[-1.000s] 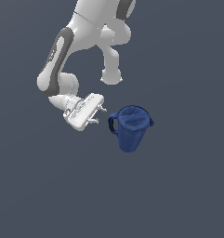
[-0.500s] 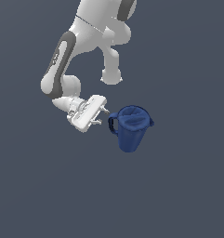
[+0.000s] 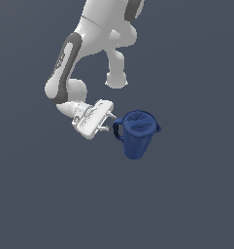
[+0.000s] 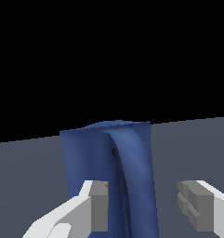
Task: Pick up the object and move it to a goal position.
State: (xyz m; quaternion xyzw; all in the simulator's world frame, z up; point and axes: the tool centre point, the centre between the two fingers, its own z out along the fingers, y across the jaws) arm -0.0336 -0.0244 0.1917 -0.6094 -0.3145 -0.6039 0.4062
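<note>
One dark blue pitcher [image 3: 138, 133] stands upright on the flat grey floor [image 3: 186, 204], wide rim up, loop handle [image 3: 118, 130] turned toward the arm and a small spout on the opposite side. Whether it holds anything cannot be told from either view. No label or writing shows on it. The white gripper [image 3: 108, 122] lies tilted just at the exterior view's left of the pitcher, jaws open. In the wrist view the handle [image 4: 132, 181] sits between the two fingertips [image 4: 99, 204], nearer one; contact is unclear.
</note>
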